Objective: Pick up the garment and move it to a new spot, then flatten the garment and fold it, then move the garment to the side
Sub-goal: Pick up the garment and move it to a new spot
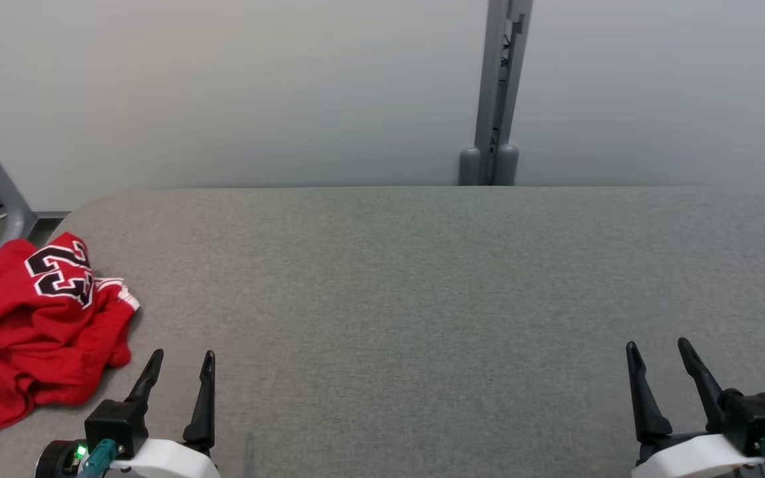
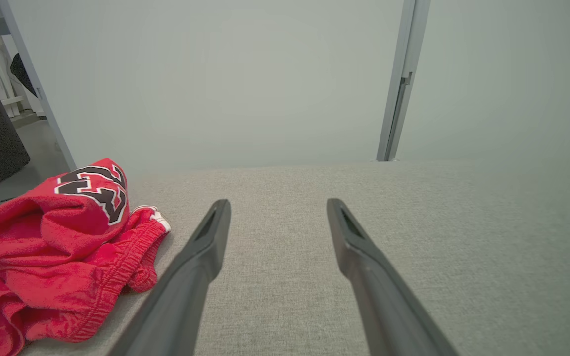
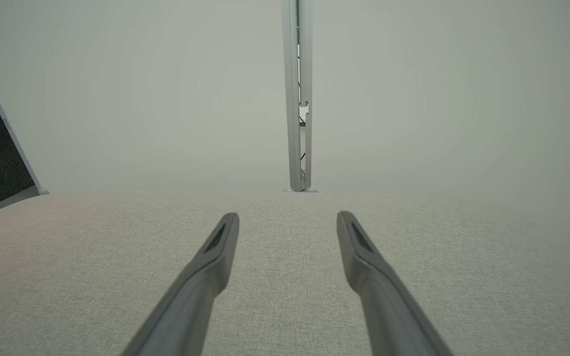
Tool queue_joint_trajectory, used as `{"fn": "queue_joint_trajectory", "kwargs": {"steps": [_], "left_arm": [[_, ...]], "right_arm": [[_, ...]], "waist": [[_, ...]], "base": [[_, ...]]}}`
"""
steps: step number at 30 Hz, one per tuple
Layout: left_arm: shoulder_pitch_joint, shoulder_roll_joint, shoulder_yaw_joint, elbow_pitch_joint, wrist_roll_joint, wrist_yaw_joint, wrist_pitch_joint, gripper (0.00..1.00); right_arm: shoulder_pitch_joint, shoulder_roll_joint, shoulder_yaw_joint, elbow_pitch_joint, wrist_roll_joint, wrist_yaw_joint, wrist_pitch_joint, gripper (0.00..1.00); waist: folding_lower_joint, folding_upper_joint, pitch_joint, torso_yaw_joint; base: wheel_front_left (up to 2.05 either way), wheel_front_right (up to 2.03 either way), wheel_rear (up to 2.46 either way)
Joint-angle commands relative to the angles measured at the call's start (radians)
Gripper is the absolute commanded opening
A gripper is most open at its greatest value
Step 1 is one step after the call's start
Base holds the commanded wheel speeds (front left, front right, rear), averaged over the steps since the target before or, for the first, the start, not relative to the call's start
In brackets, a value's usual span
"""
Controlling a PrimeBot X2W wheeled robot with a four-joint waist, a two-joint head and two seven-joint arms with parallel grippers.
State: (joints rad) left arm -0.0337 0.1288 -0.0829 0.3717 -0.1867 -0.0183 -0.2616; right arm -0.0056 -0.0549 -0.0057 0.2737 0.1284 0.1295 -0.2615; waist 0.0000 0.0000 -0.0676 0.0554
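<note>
At seven o'clock of the head view, the left end effector [image 1: 182, 353] points toward twelve, fingers spread wide and empty; at five o'clock the right end effector [image 1: 657, 344] does likewise. The crumpled red garment [image 1: 37, 325] lies at nine o'clock on the grey surface [image 1: 422, 299], perhaps overhanging its edge. A pale wall [image 1: 256, 86] and a grey post [image 1: 499, 93] stand at twelve.
</note>
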Motion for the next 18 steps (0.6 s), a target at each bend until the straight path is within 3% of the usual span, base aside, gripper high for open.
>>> {"fn": "queue_joint_trajectory", "kwargs": {"steps": [1, 12, 18], "left_arm": [[-0.026, 0.004, 0.004, 0.001, -0.005, -0.004, -0.005, 1.00], [-0.033, 0.036, 0.036, -0.003, -0.021, 0.017, -0.005, 1.00], [-0.024, 0.051, 0.056, -0.013, -0.031, 0.026, -0.005, 1.00]], "right_arm": [[0.005, -0.002, 0.002, -0.008, 0.001, 0.002, -0.005, 1.00], [-0.001, 0.000, 0.029, -0.032, 0.003, 0.002, -0.003, 1.00], [-0.014, 0.001, 0.052, -0.041, 0.006, 0.002, -0.001, 1.00]], "waist": [[0.0000, 0.0000, 0.002, 0.051], [0.0000, 0.0000, 0.002, 0.306], [0.0000, 0.0000, 0.004, 0.406]], "base": [[0.00, 0.00, 0.00], [0.00, 0.00, 0.00], [0.00, 0.00, 0.00]]}}
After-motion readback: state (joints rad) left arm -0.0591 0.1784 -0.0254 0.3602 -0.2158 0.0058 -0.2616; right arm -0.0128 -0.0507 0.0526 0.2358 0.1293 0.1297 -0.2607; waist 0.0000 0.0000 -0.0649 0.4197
